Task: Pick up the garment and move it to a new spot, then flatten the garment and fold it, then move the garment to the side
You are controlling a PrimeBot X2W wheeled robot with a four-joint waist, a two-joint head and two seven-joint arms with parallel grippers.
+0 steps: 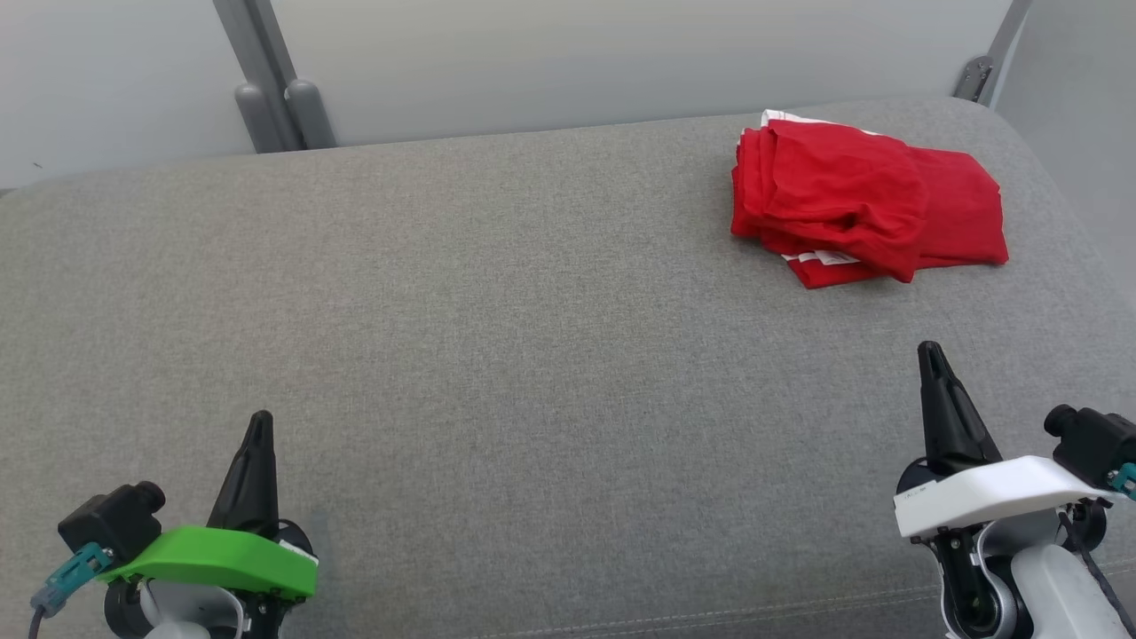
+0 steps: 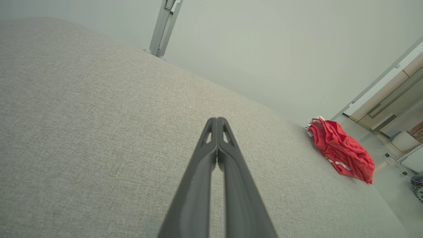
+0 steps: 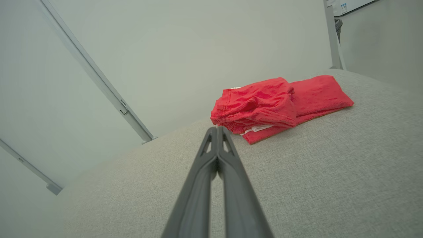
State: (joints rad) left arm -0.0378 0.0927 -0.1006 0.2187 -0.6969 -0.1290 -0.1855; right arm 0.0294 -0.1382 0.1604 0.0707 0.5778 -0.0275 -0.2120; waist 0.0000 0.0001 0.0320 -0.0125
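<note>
Red folded garment point(image 1: 865, 204) lying at the far right of the grey fabric surface point(image 1: 497, 302), well apart from both grippers. Left gripper point(image 1: 259, 424) and right gripper point(image 1: 929, 353) low at the near edge, jaws pressed together, holding nothing. If it must be moved again, best approached with the right: spread jaws first, come in low, pinch one free edge rather than the whole stack.

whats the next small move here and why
Probably keep both grippers shut and draw them back toward rest. The garment lies in a folded stack at the far right of the grey cushion, nearer the right arm, and both grippers, the left gripper too, have their jaws shut on nothing, well short of it.
</note>
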